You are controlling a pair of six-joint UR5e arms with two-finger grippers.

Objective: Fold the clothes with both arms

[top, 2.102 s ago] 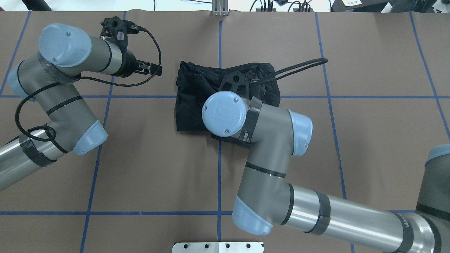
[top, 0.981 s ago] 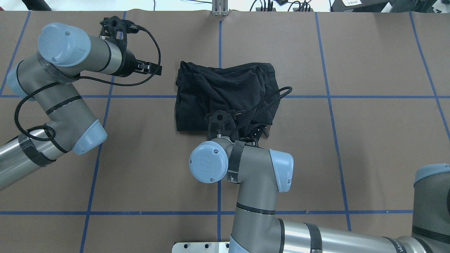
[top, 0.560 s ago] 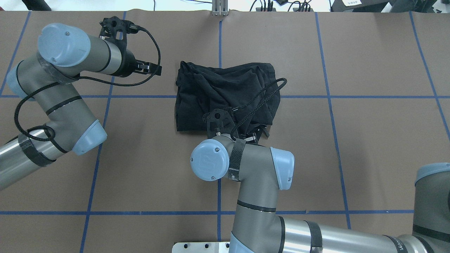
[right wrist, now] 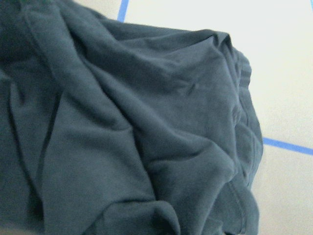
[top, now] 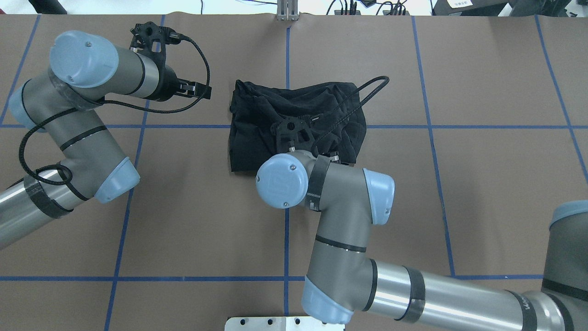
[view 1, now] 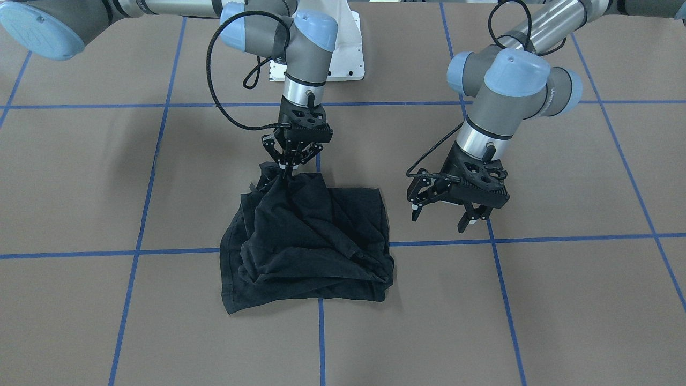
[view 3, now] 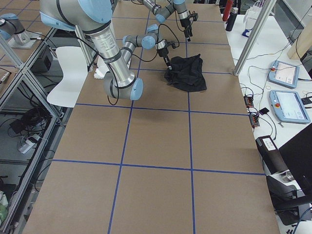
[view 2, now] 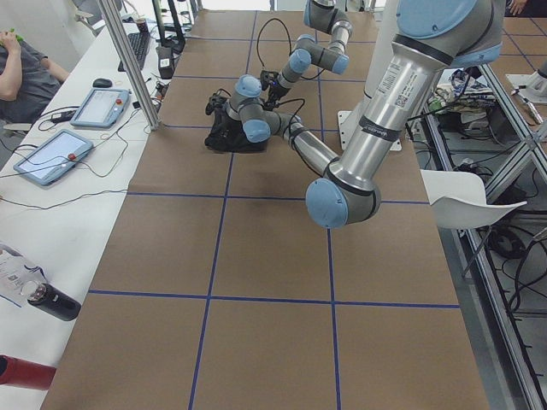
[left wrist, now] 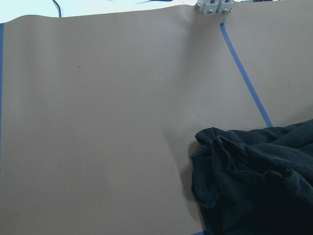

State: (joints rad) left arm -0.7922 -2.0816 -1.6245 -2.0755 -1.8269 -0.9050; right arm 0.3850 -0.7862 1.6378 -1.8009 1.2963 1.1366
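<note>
The black T-shirt (view 1: 311, 241) lies bunched in a rough rectangle on the brown table, showing plain black cloth with no print visible. My right gripper (view 1: 288, 167) is shut on the shirt's edge nearest the robot, and the cloth rises to a small peak at its fingertips. In the overhead view the right wrist covers this grip above the shirt (top: 275, 105). The right wrist view is filled with creased black fabric (right wrist: 122, 137). My left gripper (view 1: 438, 219) hangs open and empty well above the table beside the shirt, apart from it. The left wrist view shows the shirt's corner (left wrist: 259, 181).
Blue tape lines (view 1: 536, 238) grid the brown table cover. The white pedestal base (view 1: 343, 59) stands at the robot's side. A metal bracket (top: 287, 10) sits at the far edge. Tablets (view 2: 51, 158) and a seated person (view 2: 17, 68) are at a side bench.
The right arm first drew back to the shirt's near edge, then moved forward over the shirt again with that edge pinched and lifted. The left arm has stayed still.
</note>
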